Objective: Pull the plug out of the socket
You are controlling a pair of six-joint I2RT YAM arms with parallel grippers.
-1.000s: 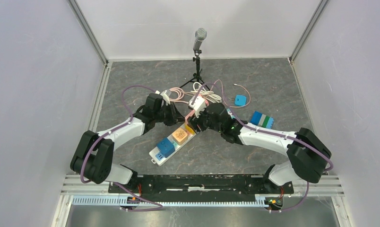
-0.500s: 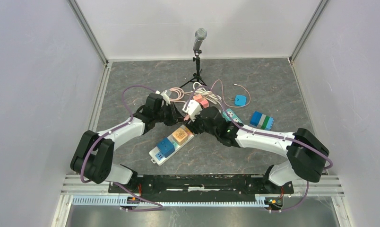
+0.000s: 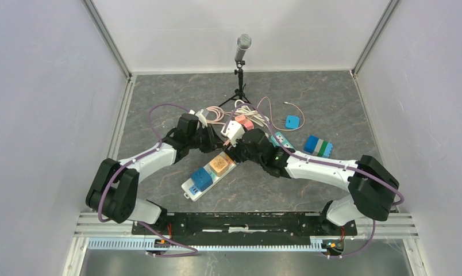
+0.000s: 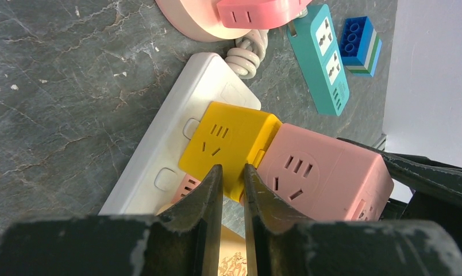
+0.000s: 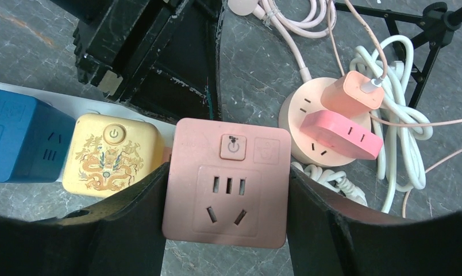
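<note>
A white power strip (image 3: pixel 189 190) lies at mid-table and carries a blue cube (image 3: pixel 201 179), a gold cube (image 3: pixel 219 165) and a yellow cube (image 4: pixel 228 144). My right gripper (image 5: pixel 227 172) is shut on a pink cube plug (image 5: pixel 227 195) by its two sides. The pink plug (image 4: pixel 323 178) sits on top of the yellow cube, above the strip; its pins are hidden. My left gripper (image 4: pixel 233 175) is shut with a thin gap and holds nothing. It hovers at the yellow cube's near edge. In the top view the two grippers nearly meet, left (image 3: pixel 216 146) and right (image 3: pixel 235 154).
A round pink socket (image 5: pixel 326 123) with two pink plugs and coiled white and pink cables lies behind. A teal strip (image 4: pixel 323 57), a blue-green block (image 3: pixel 319 146), a small blue piece (image 3: pixel 292 121) and a microphone stand (image 3: pixel 240 57) are at the back.
My right gripper has barely moved with the pink plug. The left arm has stayed still.
</note>
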